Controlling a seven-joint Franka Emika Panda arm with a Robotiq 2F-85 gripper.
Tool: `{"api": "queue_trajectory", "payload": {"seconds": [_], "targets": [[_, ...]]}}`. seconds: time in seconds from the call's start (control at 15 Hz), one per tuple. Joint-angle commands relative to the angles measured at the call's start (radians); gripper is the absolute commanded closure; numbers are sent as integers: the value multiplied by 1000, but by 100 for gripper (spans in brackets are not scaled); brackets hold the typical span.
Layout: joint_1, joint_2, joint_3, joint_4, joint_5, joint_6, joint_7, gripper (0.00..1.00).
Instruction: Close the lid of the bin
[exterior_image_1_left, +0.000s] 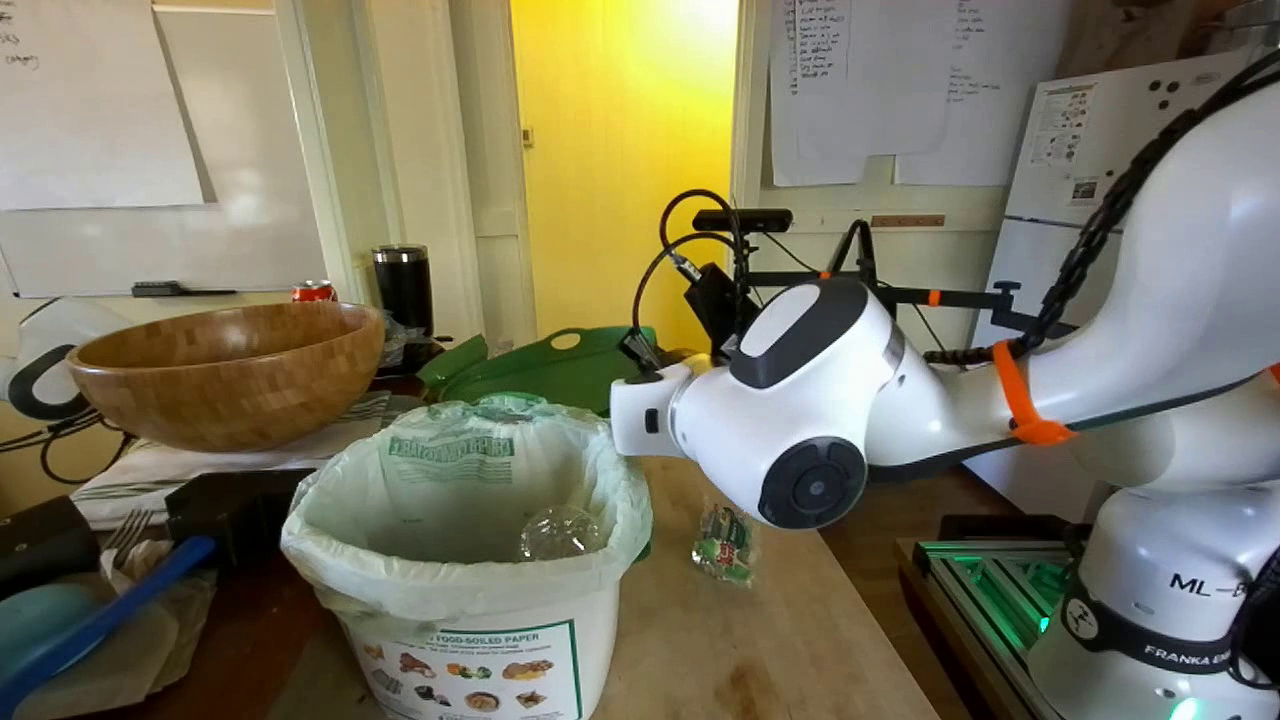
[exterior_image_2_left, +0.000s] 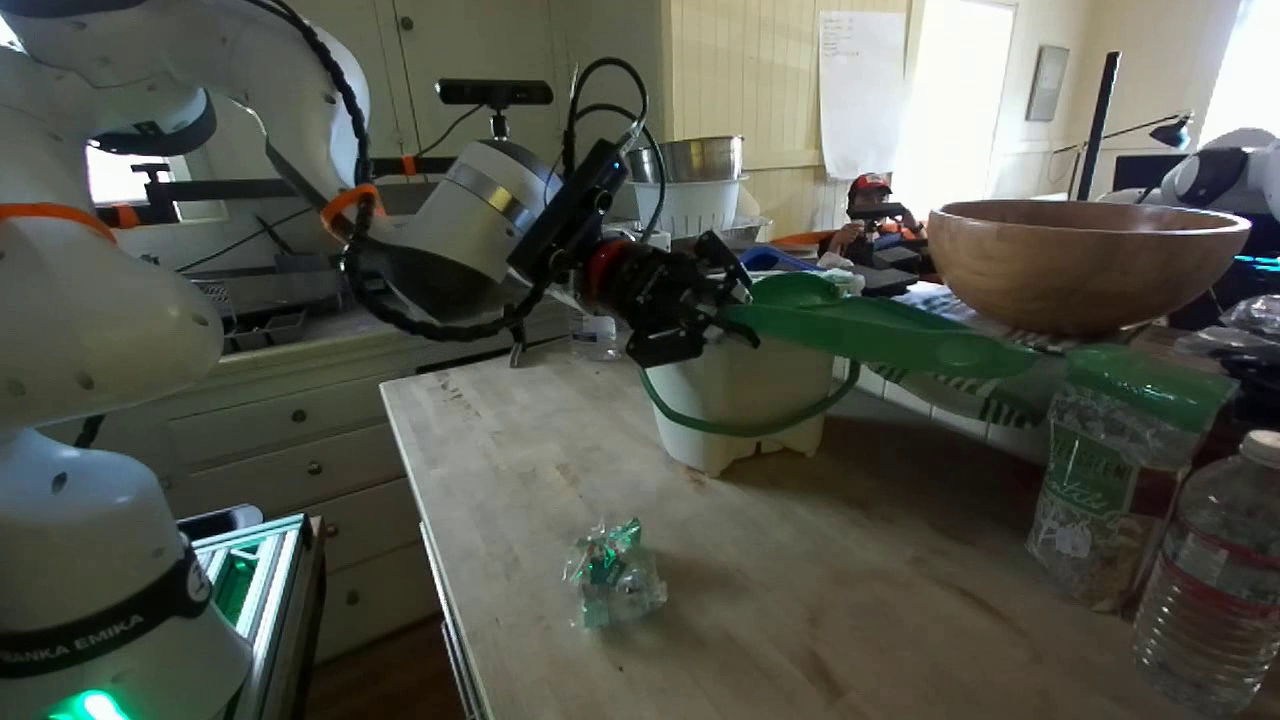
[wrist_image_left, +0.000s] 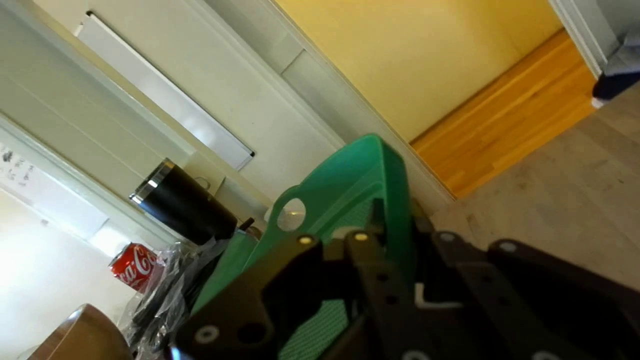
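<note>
The bin (exterior_image_1_left: 340, 580) is white, with a pale translucent liner and a pictured label, and its top is uncovered. Clear plastic lies inside it. In an exterior view the bright green lid (exterior_image_1_left: 560, 368) rises behind the bin's far rim. An exterior view from the opposite direction shows the lid (exterior_image_2_left: 890, 335) nearly edge-on in front of the bin's upper part. My gripper (exterior_image_2_left: 742, 315) is shut on the lid's edge. In the wrist view the rim of the lid (wrist_image_left: 397, 170) passes between the two black fingers. Whether the lid touches the bin I cannot tell.
A wooden bowl (exterior_image_1_left: 230, 375) stands beside the bin, near a black tumbler (exterior_image_1_left: 403, 290). A small clear packet (exterior_image_2_left: 612, 575) lies on the wooden table (exterior_image_2_left: 760, 590). A water bottle (exterior_image_2_left: 1215, 580) and a green-topped bag (exterior_image_2_left: 1120, 480) stand at the table's right edge in the second exterior view.
</note>
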Motion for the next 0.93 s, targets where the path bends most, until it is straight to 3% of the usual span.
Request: {"api": "queue_trajectory", "payload": {"seconds": [0.0,0.27,0.53,0.73,0.87], "targets": [[44,117,35,28,-158,-153,1,97],[89,249,44,46,-327,-312,17,97],[185,426,-5,34,-499,-453,0,97],[293,553,-78,13,-598,-570,-33,97],[405,623,-171,-4,-637,-639,-68,97]]}}
